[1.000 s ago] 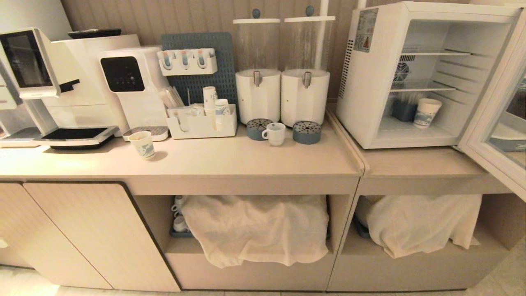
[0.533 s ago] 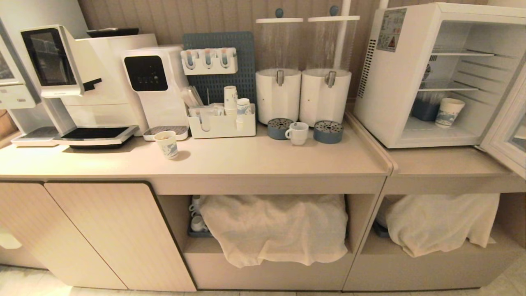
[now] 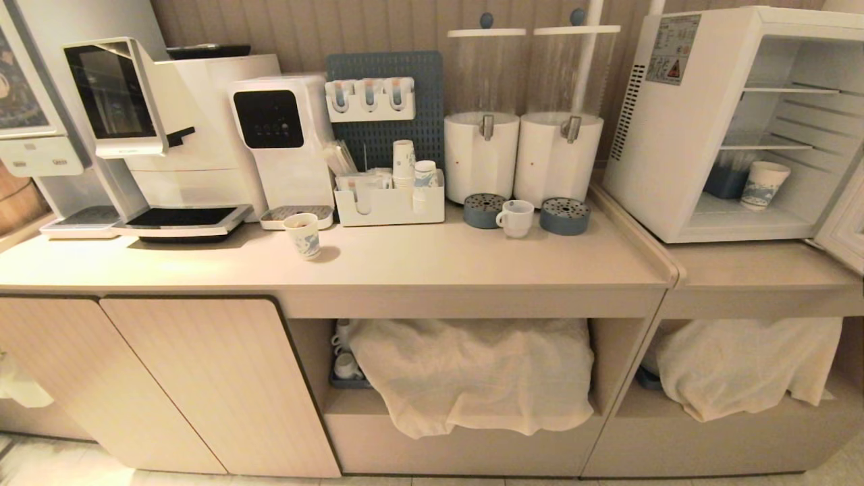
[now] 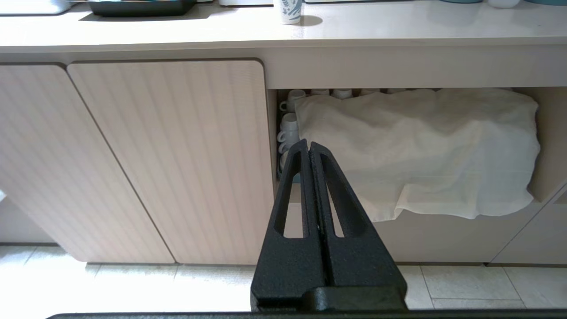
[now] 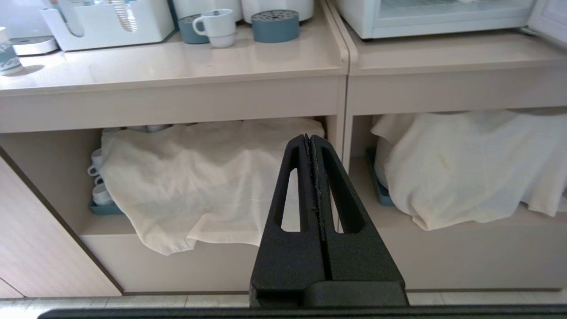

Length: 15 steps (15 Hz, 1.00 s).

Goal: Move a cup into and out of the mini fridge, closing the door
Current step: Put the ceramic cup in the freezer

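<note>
Looks like an office pantry or café-style drinks corner, not a home kitchen. There's a long beige table point(image 3: 418, 263) with a big touchscreen coffee machine point(image 3: 135, 128) and a hot water dispenser point(image 3: 283, 142) lined up along the wall, plus two tall clear drink dispensers point(image 3: 526, 115) with taps and little drip trays. A white organiser point(image 3: 388, 202) holds stacked paper cups point(image 3: 403, 162) and sachets. On the right sits a small countertop mini fridge point(image 3: 736, 128) with its door open. Under the table, trays of matching white mugs point(image 4: 290, 128) sit covered with cloths point(image 3: 472, 371). Self-serve setup for lots of people.
</note>
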Tool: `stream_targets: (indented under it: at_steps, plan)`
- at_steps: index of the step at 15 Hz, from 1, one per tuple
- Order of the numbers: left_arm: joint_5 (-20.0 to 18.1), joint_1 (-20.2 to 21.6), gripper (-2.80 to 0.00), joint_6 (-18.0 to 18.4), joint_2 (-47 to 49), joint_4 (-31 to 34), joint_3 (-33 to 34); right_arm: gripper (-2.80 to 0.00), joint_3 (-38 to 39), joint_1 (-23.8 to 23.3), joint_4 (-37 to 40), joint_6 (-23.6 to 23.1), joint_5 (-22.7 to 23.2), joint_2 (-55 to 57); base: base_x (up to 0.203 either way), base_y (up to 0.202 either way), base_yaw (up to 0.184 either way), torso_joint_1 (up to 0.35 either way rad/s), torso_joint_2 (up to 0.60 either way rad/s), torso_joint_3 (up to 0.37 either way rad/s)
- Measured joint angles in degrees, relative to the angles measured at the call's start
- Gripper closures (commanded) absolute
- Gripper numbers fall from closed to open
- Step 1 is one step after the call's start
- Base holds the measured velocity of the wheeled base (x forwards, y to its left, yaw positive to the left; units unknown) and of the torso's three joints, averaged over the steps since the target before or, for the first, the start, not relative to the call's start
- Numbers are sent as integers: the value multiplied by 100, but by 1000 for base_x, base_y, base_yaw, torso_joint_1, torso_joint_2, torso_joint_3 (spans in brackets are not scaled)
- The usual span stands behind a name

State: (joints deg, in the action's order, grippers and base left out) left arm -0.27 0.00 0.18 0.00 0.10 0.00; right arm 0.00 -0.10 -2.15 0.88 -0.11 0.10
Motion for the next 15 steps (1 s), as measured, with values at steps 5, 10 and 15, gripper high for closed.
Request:
stream_targets:
  at_steps: [5, 10, 15]
  plan:
    - [0, 0, 0, 10, 0, -2, 0, 0, 0, 2, -5, 0, 1, 0, 76, 0, 0, 1, 1, 0]
    - [0, 0, 0, 6, 0, 0, 0, 0, 0, -1, 4, 0, 1, 0, 194, 0, 1, 4, 5, 3]
    - [0, 0, 0, 6, 0, 0, 0, 0, 0, 5, 0, -1, 1, 0, 193, 0, 2, 2, 3, 1]
